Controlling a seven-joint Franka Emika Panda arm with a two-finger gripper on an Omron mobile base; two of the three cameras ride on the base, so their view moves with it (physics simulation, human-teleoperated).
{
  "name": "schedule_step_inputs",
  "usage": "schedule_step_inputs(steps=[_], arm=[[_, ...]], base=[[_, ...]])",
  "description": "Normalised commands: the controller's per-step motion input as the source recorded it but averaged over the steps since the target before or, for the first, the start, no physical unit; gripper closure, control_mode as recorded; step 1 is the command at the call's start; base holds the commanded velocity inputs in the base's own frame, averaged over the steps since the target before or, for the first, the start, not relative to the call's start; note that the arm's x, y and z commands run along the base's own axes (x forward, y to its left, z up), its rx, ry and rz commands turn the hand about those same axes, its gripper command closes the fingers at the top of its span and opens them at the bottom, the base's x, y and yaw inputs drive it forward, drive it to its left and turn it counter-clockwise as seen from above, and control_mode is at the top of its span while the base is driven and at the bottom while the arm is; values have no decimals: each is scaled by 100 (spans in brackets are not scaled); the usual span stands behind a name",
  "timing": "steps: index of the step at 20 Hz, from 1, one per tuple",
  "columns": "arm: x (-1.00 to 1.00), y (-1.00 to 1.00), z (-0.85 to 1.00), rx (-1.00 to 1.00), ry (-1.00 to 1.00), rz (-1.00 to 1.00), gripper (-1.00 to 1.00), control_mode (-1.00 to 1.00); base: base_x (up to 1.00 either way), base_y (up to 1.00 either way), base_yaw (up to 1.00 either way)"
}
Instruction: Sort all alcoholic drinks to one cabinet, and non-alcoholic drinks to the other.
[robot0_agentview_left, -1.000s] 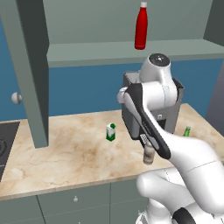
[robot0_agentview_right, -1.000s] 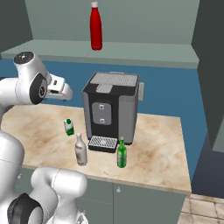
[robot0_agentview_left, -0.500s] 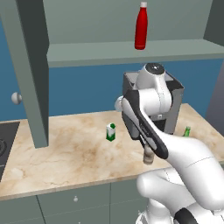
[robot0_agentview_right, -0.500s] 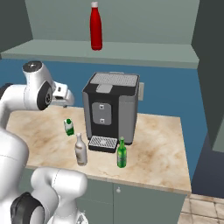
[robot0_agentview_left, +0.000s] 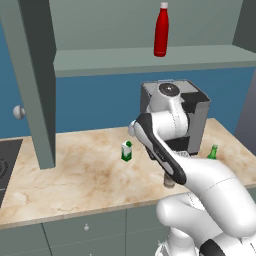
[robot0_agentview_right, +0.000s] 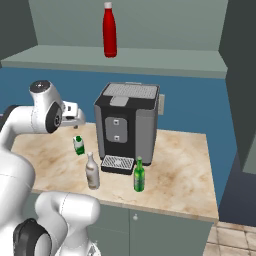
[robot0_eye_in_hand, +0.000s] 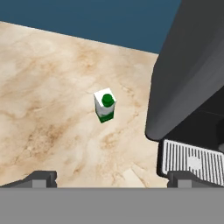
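Four drinks are in sight. A tall red bottle (robot0_agentview_right: 109, 30) with a white cap already stands on the open cabinet shelf (robot0_agentview_right: 150, 60) at the top of the right base view. On the marble counter (robot0_agentview_right: 175, 170) below, a small green-and-white carton (robot0_eye_in_hand: 104, 105) stands upright near the centre of the hand view, well apart from everything but the dark coffee machine (robot0_agentview_right: 127, 125) to its right in that frame. In the right base view, a pale grey-beige bottle (robot0_agentview_right: 91, 171) and a slim green glass bottle (robot0_agentview_right: 139, 175) stand at the lower centre, in front of the machine's drip tray.

The white arm's gripper (robot0_eye_in_hand: 111, 177) hangs above the counter, looking down at the carton. Its fingers (robot0_eye_in_hand: 41, 177) are spread wide apart and hold nothing.

The step in hand looks to be reaching for the carton, the other non-alcoholic drink, to join the red bottle on the shelf. The next move likely calls for lowering the hand and centring it so the fingers straddle the carton's sides before closing, staying clear of the machine beside it.
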Motion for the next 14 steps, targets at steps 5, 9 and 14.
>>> schedule_step_inputs(steps=[5, 9, 14], arm=[[18, 4, -28, -3, 0, 4, -100, -100], [19, 2, -25, 0, 0, 4, -100, -100], [20, 5, -24, 0, 0, 3, -100, -100]], base=[[0, 0, 0], [0, 0, 0], [0, 0, 0]])
